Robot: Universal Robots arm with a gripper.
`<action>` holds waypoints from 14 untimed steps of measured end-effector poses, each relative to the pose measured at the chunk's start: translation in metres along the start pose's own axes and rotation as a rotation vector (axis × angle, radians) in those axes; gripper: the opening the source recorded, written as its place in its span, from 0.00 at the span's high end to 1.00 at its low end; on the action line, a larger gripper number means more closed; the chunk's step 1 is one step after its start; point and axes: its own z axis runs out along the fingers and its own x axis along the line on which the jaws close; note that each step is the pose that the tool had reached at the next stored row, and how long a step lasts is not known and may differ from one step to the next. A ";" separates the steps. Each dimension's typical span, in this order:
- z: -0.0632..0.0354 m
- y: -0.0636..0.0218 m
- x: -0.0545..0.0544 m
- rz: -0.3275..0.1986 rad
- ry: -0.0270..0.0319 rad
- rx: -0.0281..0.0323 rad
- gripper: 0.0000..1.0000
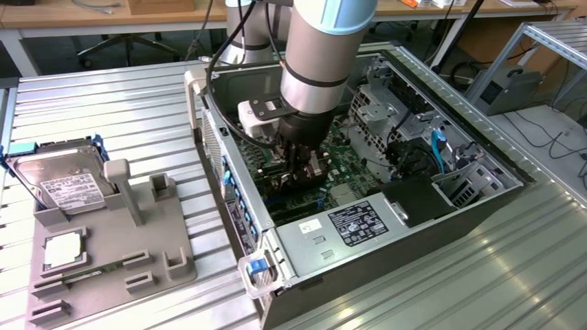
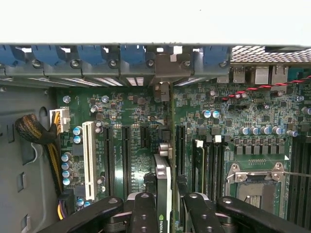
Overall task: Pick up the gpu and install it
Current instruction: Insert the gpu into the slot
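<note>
Ribbed metal table (image 1: 110, 103) carries the open computer case (image 1: 458, 227) at frame centre, where we see the fingers (image 2: 167, 208) clamped on the gpu (image 2: 163, 189), holding it edge-down over the motherboard (image 2: 136, 145) so it lines up with an expansion slot (image 2: 181, 145).

Hard drive (image 1: 66, 184) apparently resting in grey holder (image 1: 119, 268)

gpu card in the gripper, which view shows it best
The wrist view: the gpu stands edge-on between the gripper fingers, above the motherboard slots. In the exterior view, the arm and gripper inside the case hide most of it.
</note>
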 end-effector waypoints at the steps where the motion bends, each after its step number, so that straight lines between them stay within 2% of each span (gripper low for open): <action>1: -0.0005 0.0000 0.000 0.000 -0.0002 0.0000 0.73; 5: -0.0032 0.0000 0.000 0.000 0.0012 -0.0006 0.73; 14: -0.0001 0.0000 0.001 0.000 0.0006 0.0002 0.73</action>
